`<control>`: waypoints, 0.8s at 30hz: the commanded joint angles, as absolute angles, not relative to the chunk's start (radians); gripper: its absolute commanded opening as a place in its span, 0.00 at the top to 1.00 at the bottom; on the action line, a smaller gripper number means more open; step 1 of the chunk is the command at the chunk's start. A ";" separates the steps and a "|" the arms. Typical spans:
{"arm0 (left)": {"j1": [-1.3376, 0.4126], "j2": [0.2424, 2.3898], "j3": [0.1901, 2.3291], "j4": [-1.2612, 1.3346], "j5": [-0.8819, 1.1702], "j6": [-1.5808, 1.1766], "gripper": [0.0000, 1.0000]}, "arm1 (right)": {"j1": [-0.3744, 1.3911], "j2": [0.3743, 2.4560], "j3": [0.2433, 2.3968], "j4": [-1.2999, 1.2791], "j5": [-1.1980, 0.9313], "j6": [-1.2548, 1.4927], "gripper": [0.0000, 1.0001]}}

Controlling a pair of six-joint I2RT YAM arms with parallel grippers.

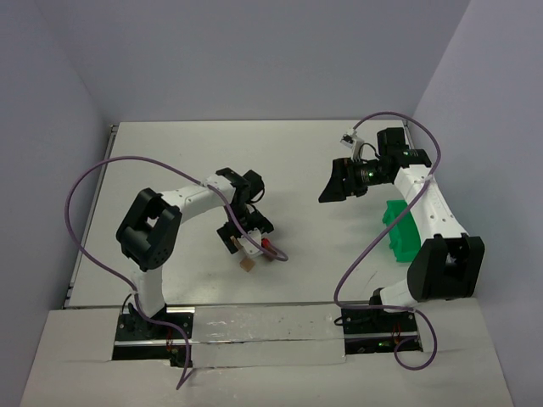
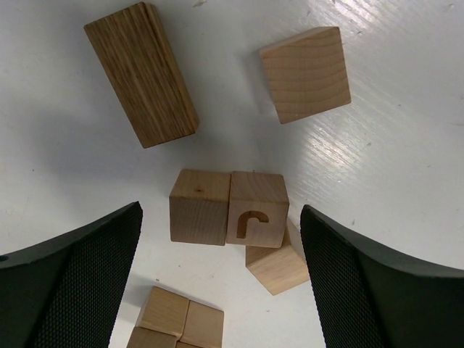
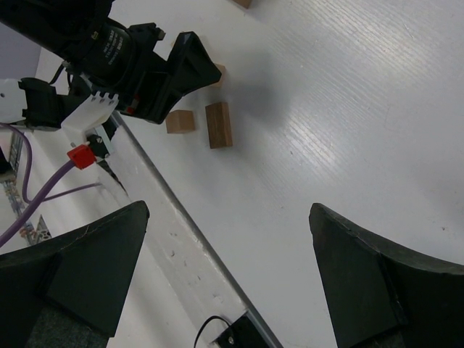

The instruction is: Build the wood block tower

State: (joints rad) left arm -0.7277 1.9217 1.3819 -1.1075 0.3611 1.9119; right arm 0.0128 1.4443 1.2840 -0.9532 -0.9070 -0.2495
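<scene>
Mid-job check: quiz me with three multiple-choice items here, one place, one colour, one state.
1. The green bin sits: A by the left arm; B by the right arm; C at the far wall.
2. Darkest block in the left wrist view: A the carved cube; B the plain cube; C the long block.
3. The left gripper is: A open over the cubes; B shut on a cube; C shut, empty.
Key: B, it lies at the right arm's side; C, its wood is clearly browner; A, its fingers stand apart either side of the cubes.
</scene>
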 commanded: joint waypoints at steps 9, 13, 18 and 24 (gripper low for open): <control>-0.724 1.944 1.360 -1.062 0.385 1.896 0.07 | 0.008 1.461 1.287 -0.953 -0.933 -0.267 0.00; -0.722 1.950 1.353 -1.054 0.386 1.884 0.11 | 0.008 1.466 1.287 -0.953 -0.938 -0.267 0.00; -0.719 1.953 1.347 -1.042 0.379 1.880 0.13 | 0.007 1.470 1.290 -0.953 -0.943 -0.267 0.00; -0.720 1.953 1.334 -1.020 0.365 1.868 0.19 | 0.008 1.472 1.287 -0.952 -0.949 -0.267 0.00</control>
